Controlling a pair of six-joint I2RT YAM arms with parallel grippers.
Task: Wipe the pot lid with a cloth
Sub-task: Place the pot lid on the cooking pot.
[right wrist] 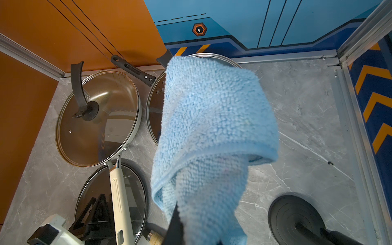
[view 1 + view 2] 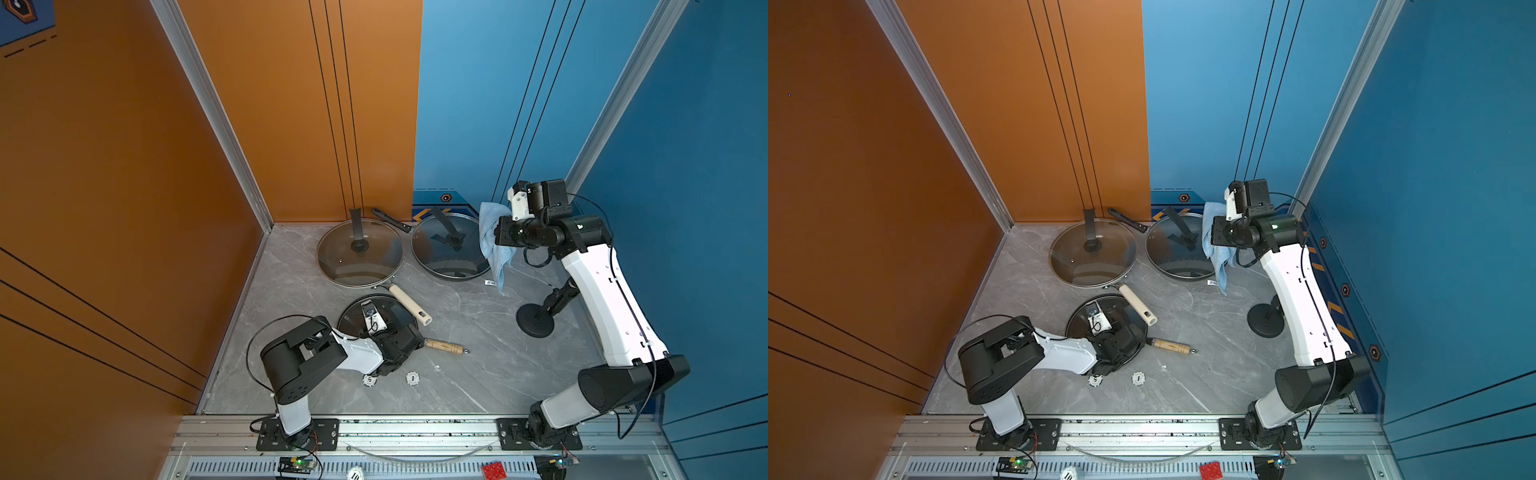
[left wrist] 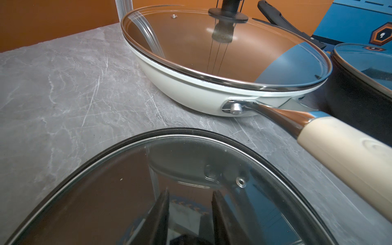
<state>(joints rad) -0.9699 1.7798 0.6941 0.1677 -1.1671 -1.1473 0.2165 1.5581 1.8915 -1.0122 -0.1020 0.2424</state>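
Grey marble table [image 2: 457,374], everything sits on it. White pan [image 3: 191,91], glass lid on, just ahead of the left end effector [image 3: 190,192]. Dark pan [image 2: 451,249], also lidded, beside and below the right end effector [image 2: 498,235].

Pot lid [image 3: 127,191]: black-rimmed glass, directly under the left end effector, on a pan with a wooden handle [image 2: 444,346] that sticks out on the side toward the right arm. Left end effector is low over the lid's centre, fingers [image 3: 161,212] a little apart. The knob is hidden, so can't tell if they pinch it.

Right end effector is raised and clenched on the cloth [image 1: 212,127]. The light-blue cloth hangs bunched and folded from it in front of the dark pan's edge, well apart from the pot lid.

Black round stand base [image 2: 535,320] on the table, back toward the right arm's base. White pan's cream handle [image 2: 409,305] runs just beside the left end effector, over the pot lid's rim. Two round tokens [image 2: 412,378] behind the left end effector.
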